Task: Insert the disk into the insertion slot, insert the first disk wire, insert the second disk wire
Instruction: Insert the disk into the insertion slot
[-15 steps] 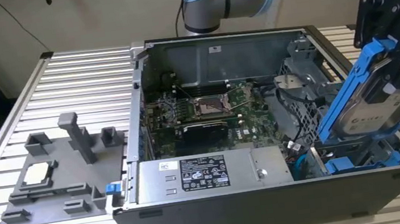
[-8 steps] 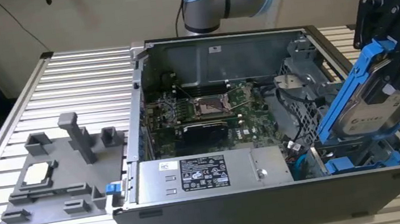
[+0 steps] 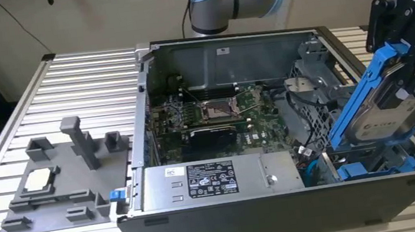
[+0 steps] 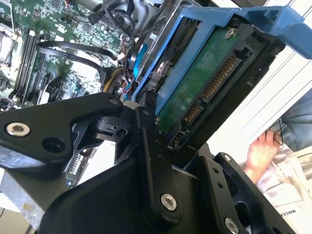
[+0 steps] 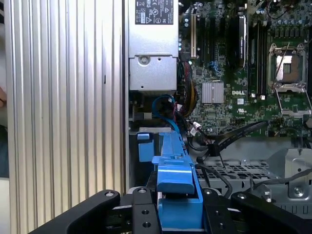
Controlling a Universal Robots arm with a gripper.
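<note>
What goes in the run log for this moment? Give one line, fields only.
gripper: shut on disk | disk: tilted above drive bay, not seated | case: open

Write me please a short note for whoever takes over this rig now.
Gripper: shut on the disk, held tilted in its blue frame.
Position: lower end near the slot, at the exterior view's right of the open computer case.
Done: disk picked up.
Left: disk not yet in the slot; its connector is bare, nothing plugged into it.
</note>
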